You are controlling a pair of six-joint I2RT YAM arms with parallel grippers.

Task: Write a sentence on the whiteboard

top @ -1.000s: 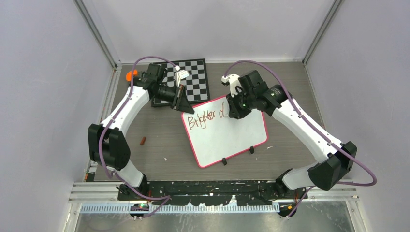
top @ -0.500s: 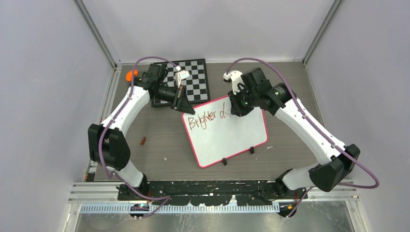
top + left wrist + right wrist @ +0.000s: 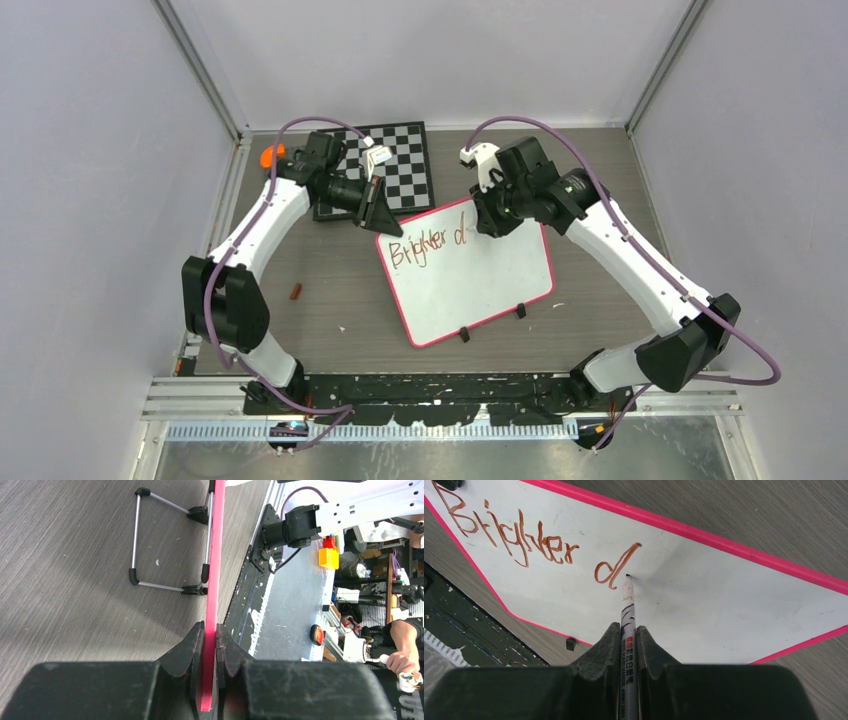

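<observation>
The whiteboard lies tilted in the middle of the table, white with a pink-red rim. On it the sentence reads "Brighter d" in reddish-brown letters. My left gripper is shut on the board's rim at its far left corner. My right gripper is shut on a white marker, held at the board's far edge. The marker's tip sits just right of the "d", at the board's surface.
A black-and-white checkered board lies behind the whiteboard, partly under the left arm. An orange object sits at the far left corner. A small brown piece lies left of the board. The board's wire stand shows underneath.
The right gripper with the marker has shifted slightly, its tip now just right of the finished "d". The left gripper and the board have stayed put.
</observation>
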